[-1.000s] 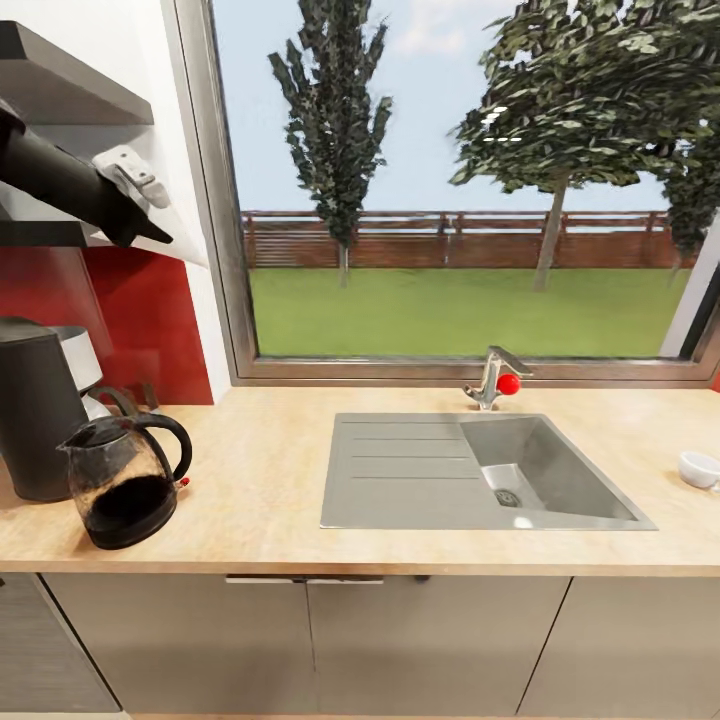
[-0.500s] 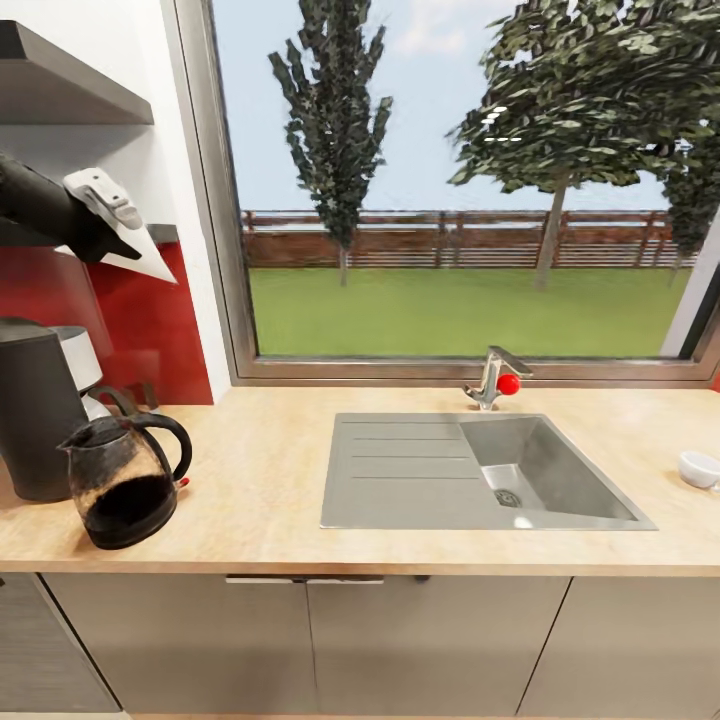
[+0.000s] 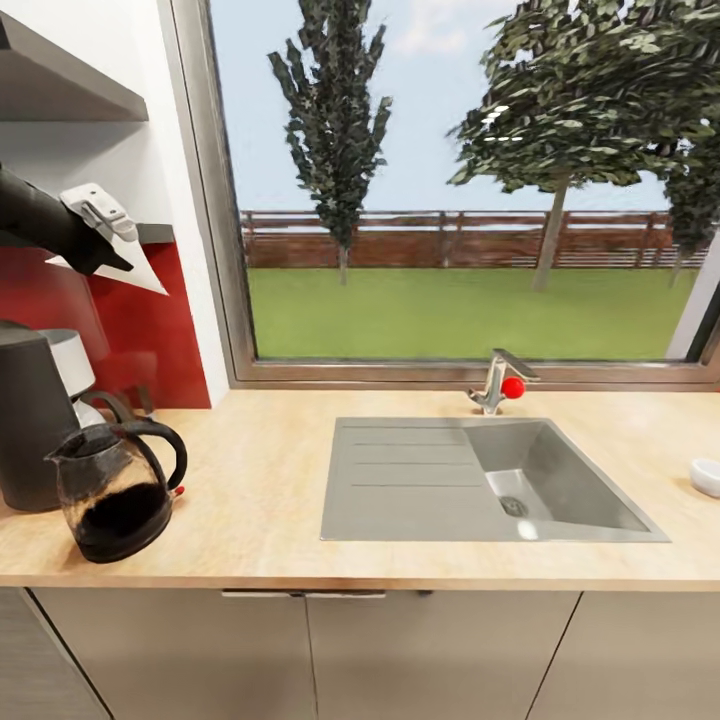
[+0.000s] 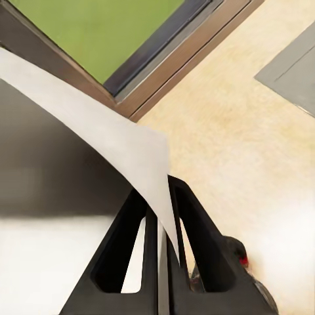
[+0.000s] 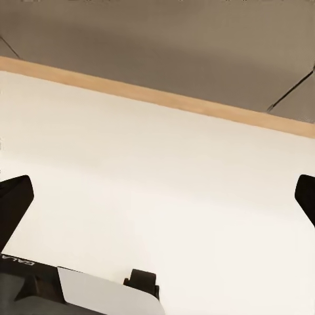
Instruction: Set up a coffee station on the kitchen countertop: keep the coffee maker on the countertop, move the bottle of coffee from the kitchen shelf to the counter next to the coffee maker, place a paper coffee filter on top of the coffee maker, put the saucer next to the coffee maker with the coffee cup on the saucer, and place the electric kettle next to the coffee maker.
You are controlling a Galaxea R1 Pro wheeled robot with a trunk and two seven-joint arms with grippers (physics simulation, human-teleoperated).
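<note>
White paper filter (image 4: 125, 154), thin curved sheet, pinched in left tool (image 4: 159, 216); right tool (image 5: 157, 197) spread.

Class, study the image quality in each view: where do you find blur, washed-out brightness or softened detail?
Head view: evenly lit and sharp, the electric kettle crisp, a soft sheen on the sink. Left wrist view: the paper coffee filter and nearby fingers are soft-edged, with a dark blurred patch beside them. Right wrist view: the countertop looks washed out, its grain lost.

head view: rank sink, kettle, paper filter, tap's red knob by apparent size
1. sink
2. kettle, nearer the camera, which inflates it
3. paper filter, partly hidden by the left gripper
4. red knob
</note>
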